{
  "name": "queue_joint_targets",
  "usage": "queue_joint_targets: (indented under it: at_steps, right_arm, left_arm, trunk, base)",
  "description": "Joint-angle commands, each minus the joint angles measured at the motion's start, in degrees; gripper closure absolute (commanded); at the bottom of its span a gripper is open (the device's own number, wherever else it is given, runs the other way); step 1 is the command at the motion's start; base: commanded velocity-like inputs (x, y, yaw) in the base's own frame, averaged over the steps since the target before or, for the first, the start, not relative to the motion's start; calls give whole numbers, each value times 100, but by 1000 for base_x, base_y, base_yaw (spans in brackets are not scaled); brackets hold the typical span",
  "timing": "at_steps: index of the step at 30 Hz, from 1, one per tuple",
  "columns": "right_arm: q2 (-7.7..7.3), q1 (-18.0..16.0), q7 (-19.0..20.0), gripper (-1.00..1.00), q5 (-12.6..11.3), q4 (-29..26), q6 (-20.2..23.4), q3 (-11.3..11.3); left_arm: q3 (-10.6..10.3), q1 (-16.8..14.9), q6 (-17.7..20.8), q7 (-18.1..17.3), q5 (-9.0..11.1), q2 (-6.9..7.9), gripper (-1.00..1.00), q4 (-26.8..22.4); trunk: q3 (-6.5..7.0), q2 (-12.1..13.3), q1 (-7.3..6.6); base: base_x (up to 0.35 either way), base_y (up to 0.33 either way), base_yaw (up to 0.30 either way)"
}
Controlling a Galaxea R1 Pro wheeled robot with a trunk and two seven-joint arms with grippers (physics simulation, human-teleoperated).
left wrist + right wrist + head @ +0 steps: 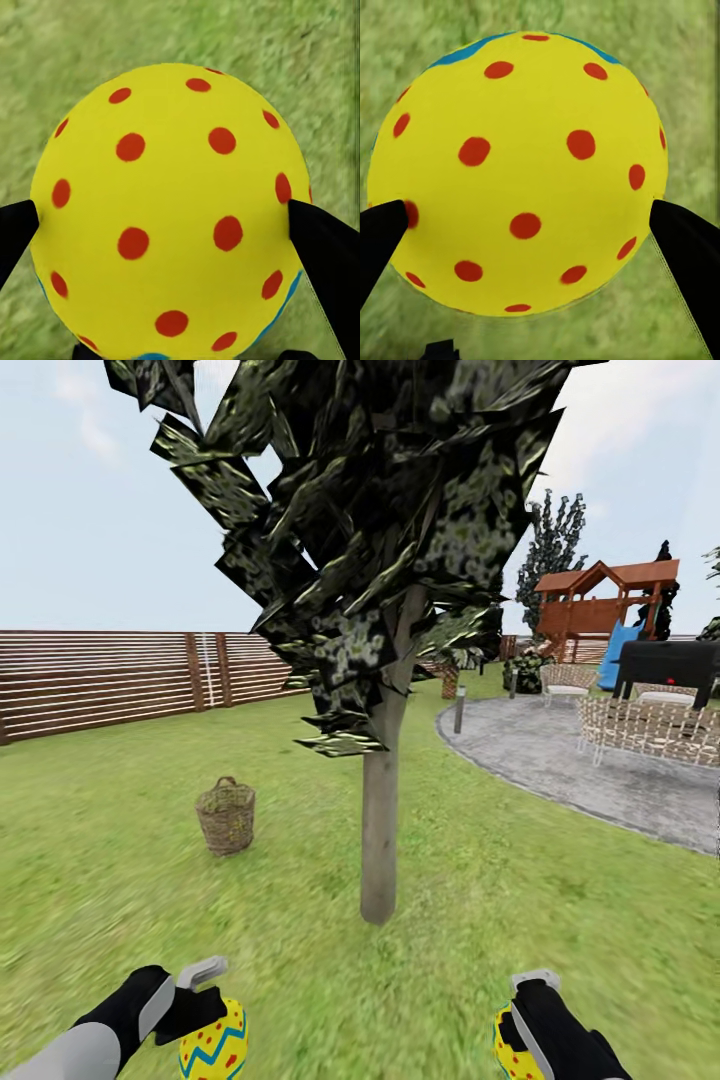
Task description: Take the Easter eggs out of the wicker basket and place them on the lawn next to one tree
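— Where are the eggs?
— One egg [215,1042] sits clamped in the left gripper [205,1010], another egg [510,1050] clamped in the right gripper [520,1025].
— And the arms?
— Both low, reaching forward over the lawn [130,880], either side of the tree [380,830]. The wicker basket [226,816] stands beyond, to the trunk's left.

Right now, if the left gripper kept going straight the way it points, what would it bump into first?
Probably the lawn. The left gripper is shut on a yellow Easter egg, and its wrist view shows grass behind that egg and nothing else in the way. So the egg would likely touch grass first, though how far off is unclear.
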Motion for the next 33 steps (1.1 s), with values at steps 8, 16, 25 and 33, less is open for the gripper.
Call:
queue_joint_targets:
  at_steps: [8, 16, 25, 33]
  right_arm:
    - [9, -4, 14, 100, 60, -6, 33, 14]
    - [23, -4, 11, 100, 71, -6, 33, 15]
    - [24, -3, 11, 100, 74, -6, 32, 15]
    - [33, -2, 11, 100, 78, -6, 16, 16]
  left_arm:
    - [24, -3, 41, 4, 31, -10, 100, -3]
    - [24, -3, 41, 4, 40, -20, 100, -2]
    - [18, -3, 41, 4, 40, -49, 100, -2]
    - [14, -3, 32, 13, 32, -68, 100, -2]
  trunk:
    - [-7, -4, 1]
    - [-7, -4, 1]
    - [-7, -4, 1]
    - [-7, -4, 1]
  base:
    - [86, -325, 0]
    - [103, -319, 0]
    - [262, -218, 0]
    - [274, -211, 197]
